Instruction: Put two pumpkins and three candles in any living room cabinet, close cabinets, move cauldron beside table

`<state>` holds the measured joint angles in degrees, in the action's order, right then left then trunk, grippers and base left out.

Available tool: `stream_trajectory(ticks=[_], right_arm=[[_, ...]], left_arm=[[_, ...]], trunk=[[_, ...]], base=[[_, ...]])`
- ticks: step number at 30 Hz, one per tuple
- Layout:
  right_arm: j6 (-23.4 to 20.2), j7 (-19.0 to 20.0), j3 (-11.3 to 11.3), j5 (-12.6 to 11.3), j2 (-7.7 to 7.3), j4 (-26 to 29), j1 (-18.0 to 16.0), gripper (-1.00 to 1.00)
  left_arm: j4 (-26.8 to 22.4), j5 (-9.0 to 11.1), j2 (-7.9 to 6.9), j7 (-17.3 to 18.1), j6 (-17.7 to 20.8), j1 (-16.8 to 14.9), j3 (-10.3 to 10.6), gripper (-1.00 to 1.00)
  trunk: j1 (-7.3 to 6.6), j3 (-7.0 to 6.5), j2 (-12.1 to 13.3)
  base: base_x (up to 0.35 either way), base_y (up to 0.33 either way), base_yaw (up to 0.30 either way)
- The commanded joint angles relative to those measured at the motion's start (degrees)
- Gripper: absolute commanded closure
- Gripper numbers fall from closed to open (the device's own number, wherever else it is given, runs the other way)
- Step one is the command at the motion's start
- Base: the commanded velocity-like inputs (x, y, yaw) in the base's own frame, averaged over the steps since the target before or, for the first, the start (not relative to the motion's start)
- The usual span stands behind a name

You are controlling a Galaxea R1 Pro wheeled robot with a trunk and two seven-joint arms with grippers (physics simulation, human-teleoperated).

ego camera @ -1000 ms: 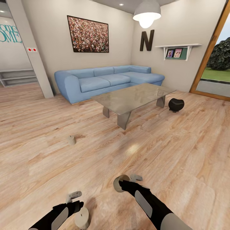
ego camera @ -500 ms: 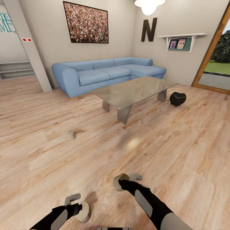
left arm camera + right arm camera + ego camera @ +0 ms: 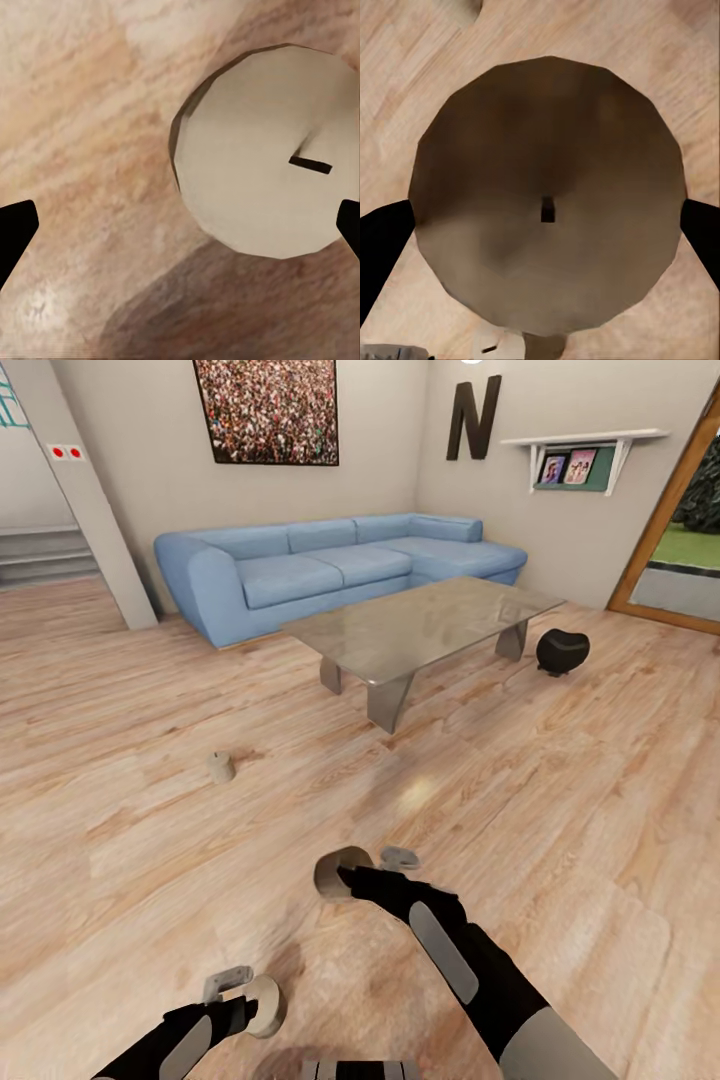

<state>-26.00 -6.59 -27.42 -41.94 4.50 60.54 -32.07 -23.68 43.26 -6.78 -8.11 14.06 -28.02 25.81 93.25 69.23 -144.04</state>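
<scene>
My right gripper (image 3: 365, 868) is shut on a tan-brown candle (image 3: 330, 880) held above the plank floor; in the right wrist view that candle (image 3: 547, 150) spans the whole gap between the dark fingertips (image 3: 382, 240). My left gripper (image 3: 240, 992) is open low over the floor, with a pale candle (image 3: 266, 1006) between its fingers. In the left wrist view this candle (image 3: 262, 157) sits close to one fingertip (image 3: 349, 225) and well apart from the other. A third candle (image 3: 221, 767) stands on the floor further ahead. The black cauldron (image 3: 562, 651) rests on the floor beside the coffee table (image 3: 420, 625).
A blue corner sofa (image 3: 330, 565) lines the far wall behind the glass-topped table. A wall pillar (image 3: 95, 510) stands at the left and a glazed door (image 3: 680, 530) at the right. Open plank floor (image 3: 560, 840) stretches between me and the table.
The whole view has tilted downward. My right gripper has carried the brown candle forward and to the left. The left gripper has barely moved beside the pale candle.
</scene>
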Motion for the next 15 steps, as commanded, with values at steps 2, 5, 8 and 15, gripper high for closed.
stream_trajectory(ticks=[2, 5, 8, 15], right_arm=[[-1.1, -0.6, -0.1, -1.1, -0.04, 3.1, 0.0, 1.00], [-4.6, -0.6, -0.2, -2.3, -0.07, 9.4, 0.1, 1.00], [-9.6, -0.5, -0.1, -3.4, -0.08, 18.3, 0.3, 1.00], [-11.8, -0.6, -0.2, -4.0, -0.44, 23.1, 0.4, 1.00]], left_arm=[[-0.2, 0.6, -0.08, -0.5, 0.2, 0.0, 0.5, -1.00], [-0.1, 0.6, -0.08, -0.5, 0.2, 0.0, 0.5, -1.00], [-0.2, 0.6, -0.08, -0.5, 0.2, 0.0, 0.5, -1.00], [-0.8, 0.6, -0.08, 0.5, 0.1, 0.0, 0.6, -1.00]], trunk=[[-0.01, 0.06, 0.0], [0.05, 0.50, 0.0], [0.12, 1.16, -0.1], [0.12, 1.16, -0.1]], base=[[0.000, 0.000, 0.000], [0.000, 0.000, 0.000], [0.000, 0.000, 0.000], [0.000, 0.000, 0.000]])
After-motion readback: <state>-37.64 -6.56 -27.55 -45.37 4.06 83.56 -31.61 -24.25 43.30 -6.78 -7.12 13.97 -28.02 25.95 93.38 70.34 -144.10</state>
